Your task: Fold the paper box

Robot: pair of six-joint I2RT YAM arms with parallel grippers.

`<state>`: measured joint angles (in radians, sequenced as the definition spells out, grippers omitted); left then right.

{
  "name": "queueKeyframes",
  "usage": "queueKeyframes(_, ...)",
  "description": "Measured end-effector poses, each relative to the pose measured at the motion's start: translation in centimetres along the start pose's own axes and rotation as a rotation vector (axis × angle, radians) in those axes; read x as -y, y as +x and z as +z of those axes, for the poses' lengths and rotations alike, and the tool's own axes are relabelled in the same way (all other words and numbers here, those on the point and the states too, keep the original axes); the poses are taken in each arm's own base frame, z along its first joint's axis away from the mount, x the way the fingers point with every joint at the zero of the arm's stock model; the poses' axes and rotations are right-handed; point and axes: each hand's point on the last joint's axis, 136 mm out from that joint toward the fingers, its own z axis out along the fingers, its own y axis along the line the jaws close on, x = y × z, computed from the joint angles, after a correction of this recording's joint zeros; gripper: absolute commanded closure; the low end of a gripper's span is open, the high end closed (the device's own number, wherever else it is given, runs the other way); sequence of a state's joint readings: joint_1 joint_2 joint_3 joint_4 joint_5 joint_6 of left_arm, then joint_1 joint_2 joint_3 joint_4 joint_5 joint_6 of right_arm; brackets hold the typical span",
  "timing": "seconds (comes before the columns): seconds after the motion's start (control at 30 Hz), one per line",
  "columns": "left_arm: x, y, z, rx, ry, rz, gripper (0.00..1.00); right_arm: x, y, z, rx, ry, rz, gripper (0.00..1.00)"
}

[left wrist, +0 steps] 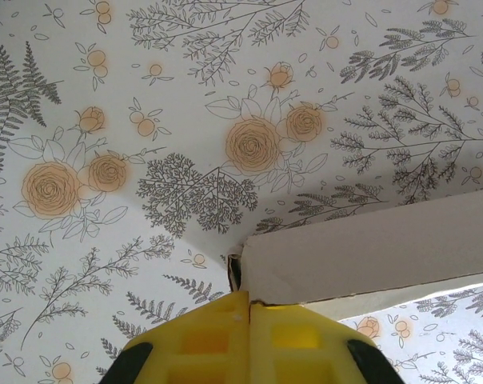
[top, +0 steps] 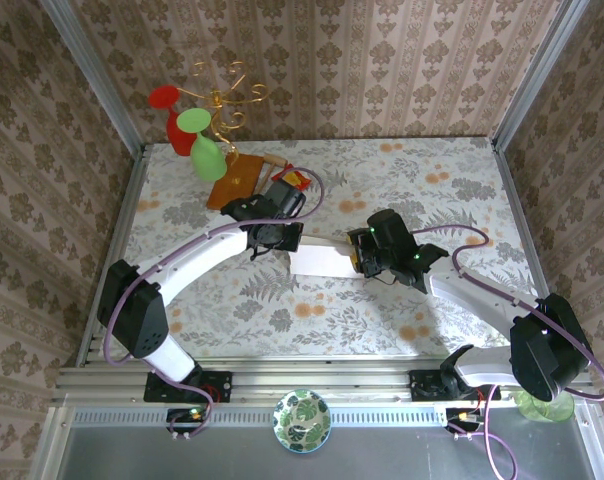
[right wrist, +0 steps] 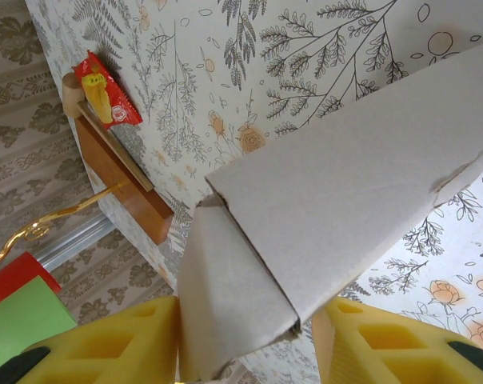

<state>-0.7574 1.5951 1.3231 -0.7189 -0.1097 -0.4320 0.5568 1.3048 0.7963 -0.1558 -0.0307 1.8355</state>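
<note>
Item: paper box [top: 322,262], off-white, held at the centre of the table [top: 462,190], long axis laid from 9 to 3 o'clock. The 9 o'clock end is pinched by the left gripper [top: 288,243], fingers pressed fully together. The 3 o'clock end is clasped by the right gripper [top: 356,258], fingers part-spread around a folded flap. Neither arm is judged nearer.

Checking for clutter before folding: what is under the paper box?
The flowered table cover shows under the paper box, seen past its lower edge in the left wrist view. Whatever lies beneath the box's middle is hidden by the cardboard.
</note>
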Motion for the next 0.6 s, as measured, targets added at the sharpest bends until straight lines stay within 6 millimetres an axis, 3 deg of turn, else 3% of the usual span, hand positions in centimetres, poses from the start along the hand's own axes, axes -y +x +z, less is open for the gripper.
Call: queueKeyframes(0.6,-0.13,0.36,0.23,0.038,0.013,-0.006,0.97,-0.03,0.0,0.09,0.0,0.0,-0.001,0.54)
